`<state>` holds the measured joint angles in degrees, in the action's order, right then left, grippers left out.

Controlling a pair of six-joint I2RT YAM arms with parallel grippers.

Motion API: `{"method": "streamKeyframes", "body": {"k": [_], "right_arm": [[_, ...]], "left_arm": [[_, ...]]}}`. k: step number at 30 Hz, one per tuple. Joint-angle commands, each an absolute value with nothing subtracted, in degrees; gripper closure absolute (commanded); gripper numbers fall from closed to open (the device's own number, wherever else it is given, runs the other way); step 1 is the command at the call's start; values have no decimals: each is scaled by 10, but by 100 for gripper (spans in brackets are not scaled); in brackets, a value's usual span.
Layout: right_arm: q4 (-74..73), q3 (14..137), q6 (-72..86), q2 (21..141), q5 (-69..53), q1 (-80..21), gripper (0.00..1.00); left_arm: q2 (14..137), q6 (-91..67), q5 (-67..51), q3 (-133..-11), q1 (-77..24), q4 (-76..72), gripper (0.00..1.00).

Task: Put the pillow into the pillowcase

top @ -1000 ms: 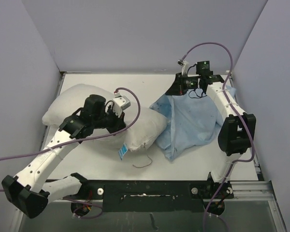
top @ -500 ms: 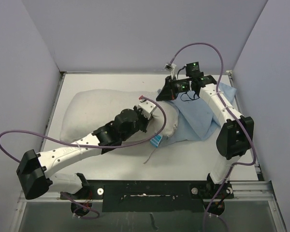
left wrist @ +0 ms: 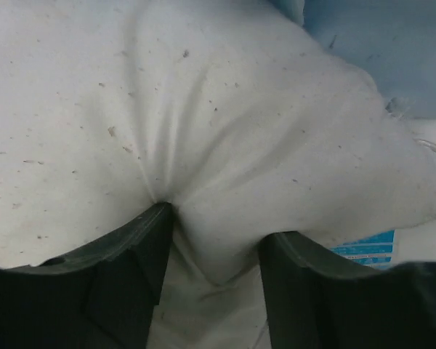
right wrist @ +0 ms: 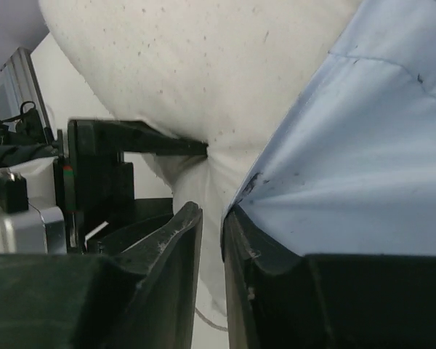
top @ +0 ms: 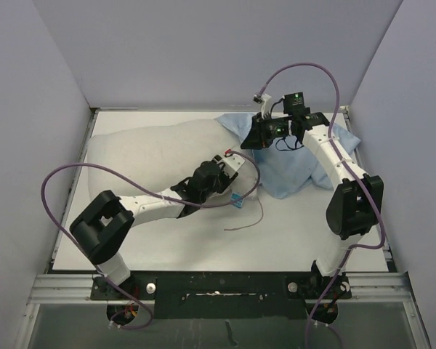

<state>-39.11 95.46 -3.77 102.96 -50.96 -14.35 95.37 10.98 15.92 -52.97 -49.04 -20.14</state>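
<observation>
The off-white pillow point(top: 145, 156) lies across the left and middle of the table, its right end against the light blue pillowcase point(top: 298, 163). My left gripper point(top: 232, 161) is at that right end. In the left wrist view its jaws point(left wrist: 214, 225) stand apart, with a fold of pillow point(left wrist: 203, 109) bulging between them and the pillowcase point(left wrist: 378, 51) beyond. My right gripper point(top: 256, 137) is at the pillowcase's left edge. Its jaws point(right wrist: 212, 211) show a narrow gap. The blue cloth point(right wrist: 370, 145) drapes over one finger and the pillow point(right wrist: 203, 73) is behind.
A blue-and-white tag point(top: 236, 200) hangs at the pillow's near right corner, with a loose thread point(top: 243, 222) on the table beside it. Purple cables loop over both arms. Walls close in the left, back and right sides.
The left arm has pushed the pillow rightward until its end meets the pillowcase, which now reaches left over the pillow's far right corner. Both grippers' jaws have parted slightly.
</observation>
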Motion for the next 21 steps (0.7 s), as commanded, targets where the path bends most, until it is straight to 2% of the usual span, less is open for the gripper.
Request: {"method": "streamKeyframes", "body": {"k": [1, 2, 4, 6, 8, 13, 15, 18, 21], "right_arm": [[-409, 953, -67, 979, -547, -117, 73], [-414, 949, -75, 969, -569, -105, 66], [-424, 932, -96, 946, -611, -73, 53], [-447, 911, -126, 922, -626, -56, 43], [-458, 877, -147, 900, -627, -45, 39], [-429, 795, -136, 874, -583, -18, 39], [-404, 764, -116, 876, -542, -10, 41], [-363, 717, -76, 891, -508, -6, 52], [-311, 678, -22, 911, -502, -9, 66]], "left_arm": [[935, 84, 152, -591, -472, -183, 37], [913, 70, 140, -591, -470, -165, 30], [859, 35, 95, -584, -458, -120, 24], [794, -1, 35, -565, -438, -79, 23], [724, -34, -29, -535, -413, -47, 22], [608, -127, -98, -512, -379, 35, 22], [589, -163, -115, -509, -390, 47, 26], [597, -166, -63, -491, -460, 29, 28], [638, -62, 65, -483, -573, 7, 24]]}}
